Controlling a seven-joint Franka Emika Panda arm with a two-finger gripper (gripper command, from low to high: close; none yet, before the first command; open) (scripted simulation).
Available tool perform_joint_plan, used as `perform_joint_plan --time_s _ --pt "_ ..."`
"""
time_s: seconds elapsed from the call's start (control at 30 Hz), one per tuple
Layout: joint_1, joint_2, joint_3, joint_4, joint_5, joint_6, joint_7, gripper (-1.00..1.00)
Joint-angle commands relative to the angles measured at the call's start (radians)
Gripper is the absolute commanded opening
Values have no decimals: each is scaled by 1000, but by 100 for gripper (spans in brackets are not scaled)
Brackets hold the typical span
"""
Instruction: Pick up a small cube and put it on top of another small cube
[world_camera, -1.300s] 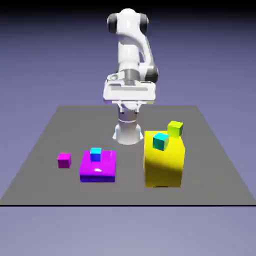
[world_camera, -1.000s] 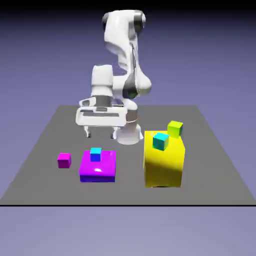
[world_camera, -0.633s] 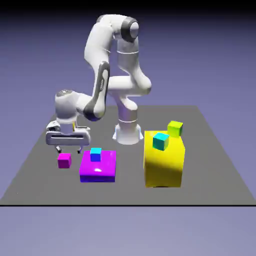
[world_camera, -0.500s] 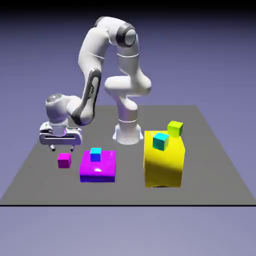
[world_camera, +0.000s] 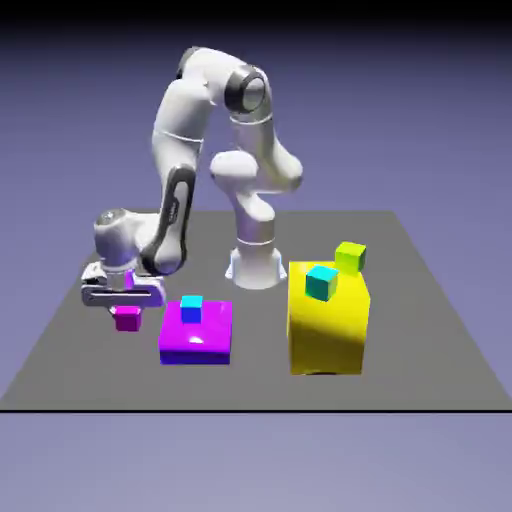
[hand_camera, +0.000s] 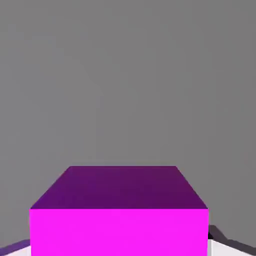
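Over at the exterior view's left, I have my pincer (world_camera: 127, 318) closed on the small magenta cube (world_camera: 128, 319), its body (world_camera: 123, 290) directly above. From the hand view, the cube fills the gap between my fingertips, which are set against its opposite sides, with its bright magenta face at the picture's bottom and a darker purple face beyond. Around it I see only the plain grey counter (world_camera: 160, 390). I cannot tell whether the cube touches the counter or sits slightly above it.

Just beside the cube, toward the exterior view's right, lies the large, flat purple block (world_camera: 196, 345), with a small blue-cyan cube (world_camera: 191, 309) resting on it. Well apart, farther to the exterior view's right, stands the tall yellow block (world_camera: 326, 325). A small teal cube (world_camera: 321, 283) shows against its upper part, tilted, and a small lime-green cube (world_camera: 350, 257) appears near its top rear edge. My white arm (world_camera: 175, 200) bends high from its base (world_camera: 256, 268) and comes down toward the exterior view's left.
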Motion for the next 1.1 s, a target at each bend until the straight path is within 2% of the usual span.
perform_joint_plan --time_s 0.0,0.13,1.07 --pt "30 -25 -36 -5 -33 -18 24 -100" --pt "104 -88 -127 -18 -115 -64 83 -100" --pt "111 -538 888 312 -196 -793 1183 -100"
